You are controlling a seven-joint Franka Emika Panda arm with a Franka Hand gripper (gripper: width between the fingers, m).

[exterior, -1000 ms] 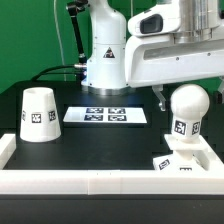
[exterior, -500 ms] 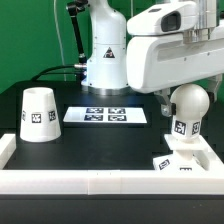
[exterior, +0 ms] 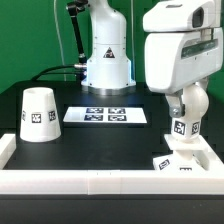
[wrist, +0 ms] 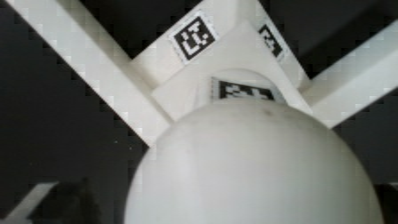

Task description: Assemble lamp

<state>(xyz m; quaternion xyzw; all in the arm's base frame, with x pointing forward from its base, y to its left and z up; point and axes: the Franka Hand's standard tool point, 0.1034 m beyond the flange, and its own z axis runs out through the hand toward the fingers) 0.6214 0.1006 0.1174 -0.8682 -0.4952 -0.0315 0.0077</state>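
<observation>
Since the bulb (exterior: 190, 108) looks like smooth, hard white plastic, probably light, stiff and slippery, pinching across its ball or its short tagged neck seems safest. It stands upright on the flat square base (exterior: 172, 163) at the exterior view's right. Whether the hand (exterior: 172, 98) beside it is spread, I cannot tell. The tapered shade (exterior: 38, 115) stands well apart.

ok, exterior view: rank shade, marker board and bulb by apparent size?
1. shade
2. marker board: wider but flat, a close call with the shade
3. bulb: partly hidden by the arm, so unsure
</observation>
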